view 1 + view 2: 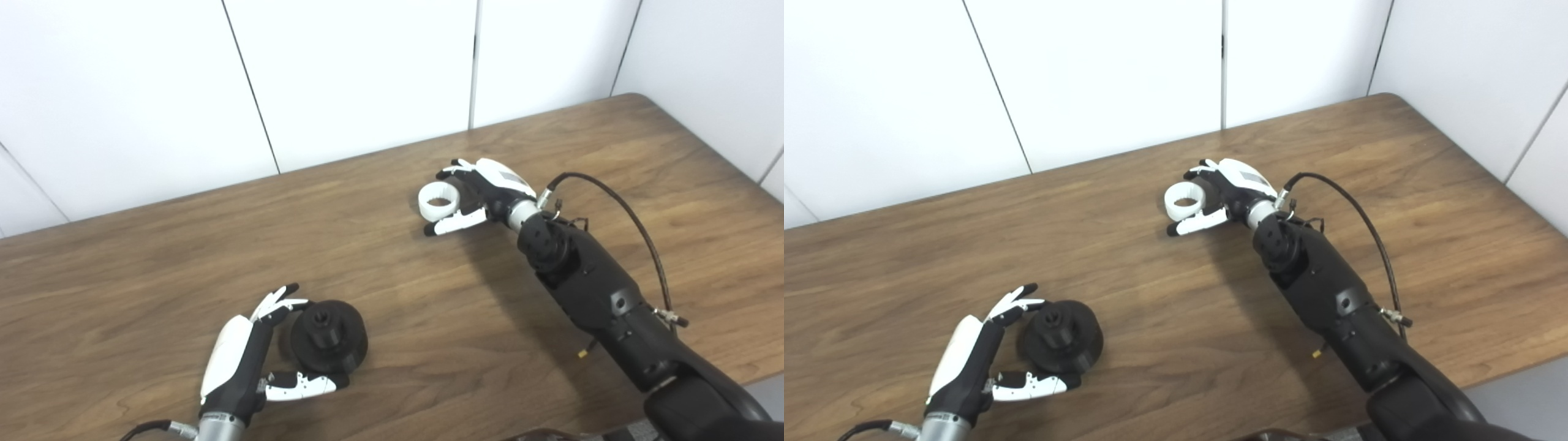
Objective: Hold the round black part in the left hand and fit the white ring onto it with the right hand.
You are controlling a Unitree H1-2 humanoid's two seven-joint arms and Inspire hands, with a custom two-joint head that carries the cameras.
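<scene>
The round black part [329, 343] lies on the wooden table [398, 294] at the near left, its hub facing up. My left hand [245, 361] is open and cups it from the left, fingers by its far-left rim and thumb along its near side. The white ring [438, 201] lies flat on the table near the middle back. My right hand [490, 190] is open around it from the right, fingers behind the ring and thumb in front. I cannot tell whether either hand touches its object.
White wall panels [355, 73] stand right behind the table's far edge. The table's right corner [637, 98] and right edge lie close to my right arm, which carries a looping black cable [637, 226].
</scene>
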